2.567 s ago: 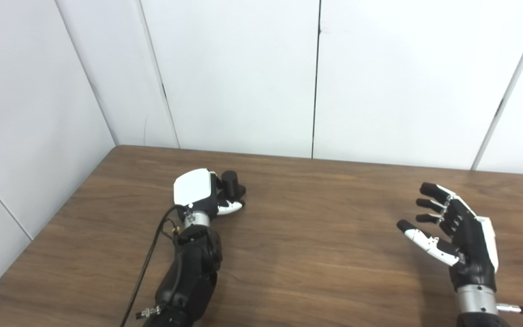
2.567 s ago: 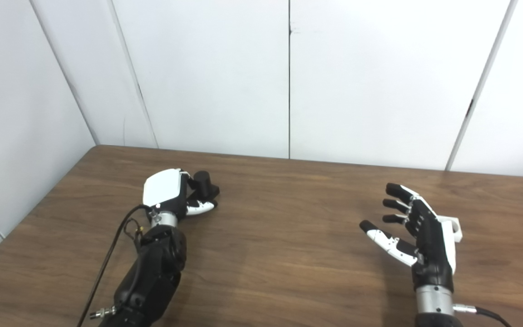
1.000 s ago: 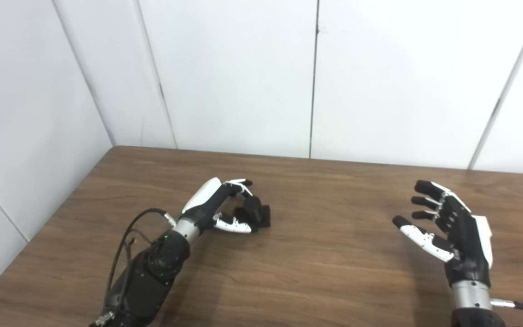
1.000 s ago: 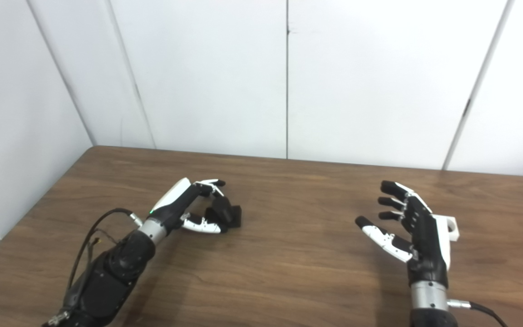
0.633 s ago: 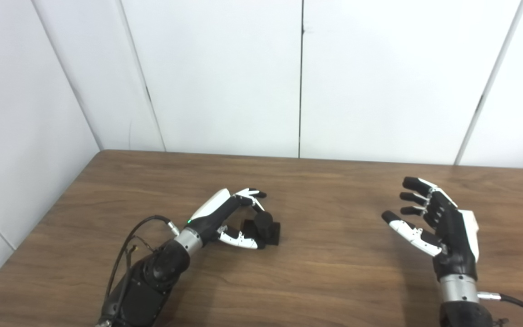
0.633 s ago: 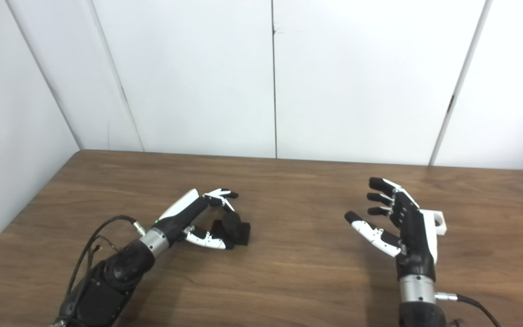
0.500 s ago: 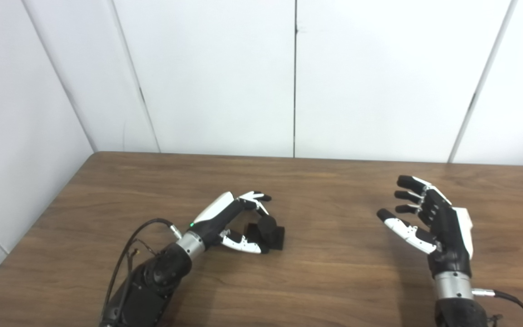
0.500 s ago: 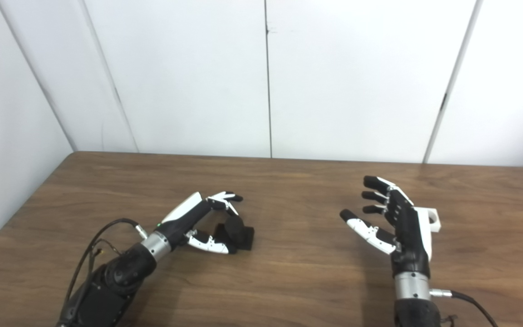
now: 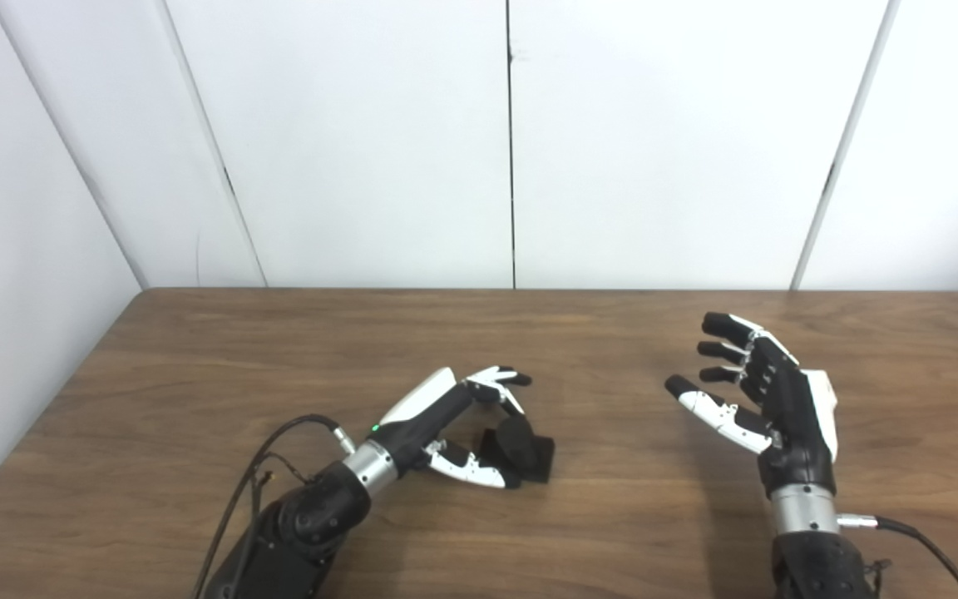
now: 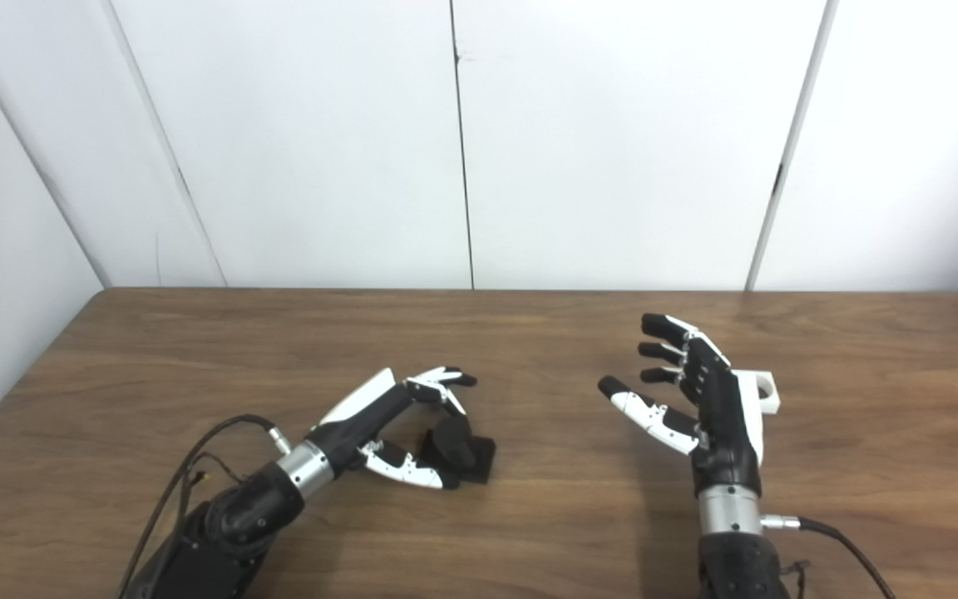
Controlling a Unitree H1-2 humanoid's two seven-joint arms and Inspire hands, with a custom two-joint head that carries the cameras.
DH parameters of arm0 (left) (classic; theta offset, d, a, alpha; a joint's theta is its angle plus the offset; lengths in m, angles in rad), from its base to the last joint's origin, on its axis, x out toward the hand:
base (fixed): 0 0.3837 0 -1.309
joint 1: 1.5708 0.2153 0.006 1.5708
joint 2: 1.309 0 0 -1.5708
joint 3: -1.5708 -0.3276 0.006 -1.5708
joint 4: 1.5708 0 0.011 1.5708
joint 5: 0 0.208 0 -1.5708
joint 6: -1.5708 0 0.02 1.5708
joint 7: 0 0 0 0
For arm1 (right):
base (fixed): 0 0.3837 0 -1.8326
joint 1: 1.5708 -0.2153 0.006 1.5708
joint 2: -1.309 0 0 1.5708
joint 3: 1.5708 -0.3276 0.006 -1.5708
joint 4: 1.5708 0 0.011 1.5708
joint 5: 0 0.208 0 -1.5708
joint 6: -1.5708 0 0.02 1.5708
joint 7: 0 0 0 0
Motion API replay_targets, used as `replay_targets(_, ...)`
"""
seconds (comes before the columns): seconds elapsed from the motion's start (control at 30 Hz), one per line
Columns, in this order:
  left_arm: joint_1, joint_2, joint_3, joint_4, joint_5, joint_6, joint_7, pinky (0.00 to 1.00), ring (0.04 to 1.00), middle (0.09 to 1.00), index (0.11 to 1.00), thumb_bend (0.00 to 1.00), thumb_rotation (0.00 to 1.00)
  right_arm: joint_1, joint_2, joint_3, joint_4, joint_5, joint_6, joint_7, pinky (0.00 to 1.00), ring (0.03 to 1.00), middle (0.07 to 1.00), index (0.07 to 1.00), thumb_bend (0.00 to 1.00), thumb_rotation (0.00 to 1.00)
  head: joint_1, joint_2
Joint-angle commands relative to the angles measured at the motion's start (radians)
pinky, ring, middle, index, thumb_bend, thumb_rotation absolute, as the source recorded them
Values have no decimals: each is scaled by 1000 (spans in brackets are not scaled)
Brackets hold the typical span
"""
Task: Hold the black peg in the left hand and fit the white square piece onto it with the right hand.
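Observation:
The black peg (image 9: 520, 443), a short cylinder on a square base, leans on the wooden table (image 9: 196, 366) left of centre. My left hand (image 9: 454, 416) wraps it from the left. Its fingers (image 10: 439, 381) arch over the peg's top and the thumb (image 10: 408, 472) presses its near side. My right hand (image 10: 699, 399) stands open at the right, palm facing left, fingers spread and holding nothing. The white square piece (image 10: 766, 394), with a round hole, lies on the table just behind that hand. In the left eye view the hand hides it.
White wall panels (image 9: 512, 141) stand along the table's far edge and the left side. A black cable (image 9: 267, 466) loops off my left forearm, and another cable (image 10: 841, 537) trails from the right wrist.
The camera has swung right. My left hand turned from palm-down to its side and brought the peg nearer and toward the table's centre. The right hand stays open by the white piece.

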Motion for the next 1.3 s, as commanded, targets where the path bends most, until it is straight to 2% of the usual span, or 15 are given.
replay_targets(0.0,-19,-3,-9,-16,1,-11,-15,852,960,899,494,518,82,-39,8,3,-36,-13,-19,-8,569,700,753,720,662,165,-4,2)
replay_targets(0.33,-33,-9,-20,9,3,-29,-15,868,972,902,495,517,83,-38,13,-4,-50,3,-6,-6,574,710,762,724,659,161,-22,8)
replay_targets(0.93,-24,-4,-14,-32,14,30,-28,861,964,907,498,518,79,-36,7,-5,-69,10,15,0,581,707,758,724,663,162,-11,20)
replay_targets(1.27,-21,-6,-10,-22,19,21,-18,856,953,900,496,517,74,-34,3,-2,-65,-7,2,-7,577,703,754,724,659,165,-9,25)
